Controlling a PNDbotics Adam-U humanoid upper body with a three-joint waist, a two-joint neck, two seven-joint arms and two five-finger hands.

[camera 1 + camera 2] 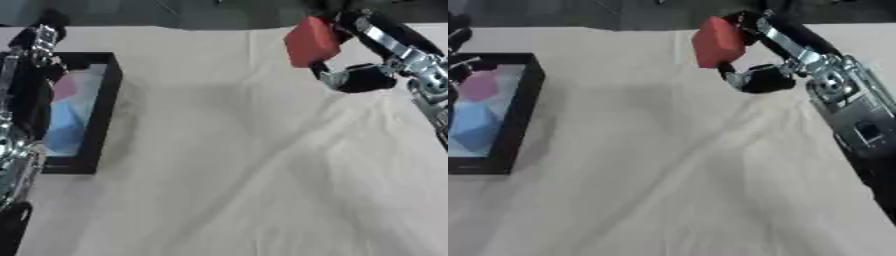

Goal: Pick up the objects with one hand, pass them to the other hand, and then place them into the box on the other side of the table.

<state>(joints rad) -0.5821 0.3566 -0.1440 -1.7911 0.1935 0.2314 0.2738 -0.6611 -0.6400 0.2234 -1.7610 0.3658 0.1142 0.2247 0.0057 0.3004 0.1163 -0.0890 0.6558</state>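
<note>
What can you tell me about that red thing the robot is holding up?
The red block is a plain, matte, boxy piece with flat faces and softened corners, with no markings visible. It is held above the cloth-covered table, near its far edge, tilted slightly. The right hand grips it, fingers curled round its far side and thumb below. Nothing else touches it, and it is far from the black box.
</note>
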